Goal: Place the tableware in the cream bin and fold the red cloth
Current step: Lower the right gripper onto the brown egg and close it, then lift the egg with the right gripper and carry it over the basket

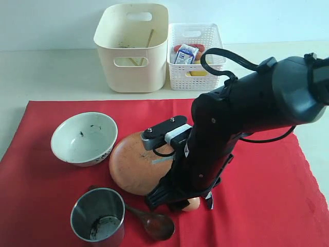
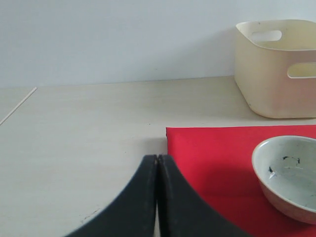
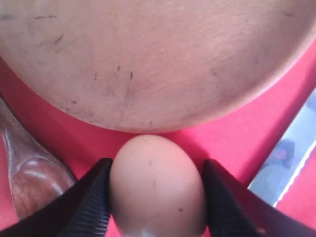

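Egg (image 3: 155,190), one, sits between the two fingers (image 3: 89,205) of my right gripper (image 3: 155,207). Both pads press its sides, so I am clamped on it, down on the cloth (image 3: 217,136). Just past the fingertips lies one plate (image 3: 158,59), its rim just beside the egg. Beside one finger is one spoon (image 3: 27,180), its bowl end near the pad. Beside the other finger, a little farther off, is one knife (image 3: 291,163). All three lie on the single red cloth, which is spread flat under them.

Farther out from that grip, beyond the plate, one bowl (image 1: 84,138) stands upright on the cloth. One cup (image 1: 98,216) stands upright next to the spoon's handle. Just beyond the cloth's far edge are two containers side by side. One is the cream bin (image 1: 131,77), with thin wooden sticks leaning inside, too faint to count. The other is a white basket (image 1: 198,82) holding a carton (image 1: 185,53) among other small items.

My left gripper (image 2: 157,197) has its two fingers pressed together over the bare table (image 2: 74,148), just off the cloth's corner. The bowl is near it and the bin well ahead.
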Tool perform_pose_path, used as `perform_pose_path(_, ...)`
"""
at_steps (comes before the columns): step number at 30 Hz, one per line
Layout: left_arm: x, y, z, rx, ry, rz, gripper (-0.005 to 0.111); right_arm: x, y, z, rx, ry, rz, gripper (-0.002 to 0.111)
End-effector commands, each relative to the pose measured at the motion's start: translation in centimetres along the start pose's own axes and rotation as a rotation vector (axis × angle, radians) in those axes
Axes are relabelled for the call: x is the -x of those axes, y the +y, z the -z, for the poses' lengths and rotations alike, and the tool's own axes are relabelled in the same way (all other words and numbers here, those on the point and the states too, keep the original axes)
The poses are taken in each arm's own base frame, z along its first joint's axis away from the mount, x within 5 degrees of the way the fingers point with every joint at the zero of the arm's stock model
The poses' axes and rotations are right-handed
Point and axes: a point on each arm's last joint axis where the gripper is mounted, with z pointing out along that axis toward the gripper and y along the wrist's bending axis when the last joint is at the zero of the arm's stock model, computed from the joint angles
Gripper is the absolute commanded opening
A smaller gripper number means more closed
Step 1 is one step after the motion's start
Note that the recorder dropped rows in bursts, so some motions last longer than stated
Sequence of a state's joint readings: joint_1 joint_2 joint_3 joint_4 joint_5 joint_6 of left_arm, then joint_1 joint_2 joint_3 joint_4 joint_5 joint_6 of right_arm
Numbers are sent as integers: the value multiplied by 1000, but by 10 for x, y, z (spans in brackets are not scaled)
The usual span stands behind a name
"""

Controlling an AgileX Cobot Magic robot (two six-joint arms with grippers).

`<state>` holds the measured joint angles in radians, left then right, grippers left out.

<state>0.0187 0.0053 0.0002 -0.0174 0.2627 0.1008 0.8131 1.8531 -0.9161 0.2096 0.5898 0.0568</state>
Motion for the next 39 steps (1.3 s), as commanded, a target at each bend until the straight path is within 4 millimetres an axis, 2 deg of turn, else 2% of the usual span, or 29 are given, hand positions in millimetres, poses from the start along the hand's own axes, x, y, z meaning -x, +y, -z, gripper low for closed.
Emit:
perform_pose_path(1,0,0,0,1,-6,9,3,0,0,-1,-4,-10,18,24)
perform_pose_path(9,0,0,0,1,-6,9,3,-1,0,2,-3,3,19,1)
perform_pose_path(12,0,0,0,1,-6,9,3,-3,1,9,-2,9,40,0)
perform_pose_path(15,0,0,0,1,-6,9,3,-3,0,24,-21,-25,93,0)
perform_pose_path(22,0,0,0,1,-6,9,3,0,-7,73,-133,-208,221,0)
perform_pose_path(25,0,0,0,1,-6,9,3,5,-19,92,-220,-318,208,0)
perform_pose_path(30,0,0,0,1,-6,9,3,20,-51,115,-353,-470,147,0)
perform_pose_path(39,0,0,0,1,-6,9,3,70,-96,140,-358,-686,27,0)
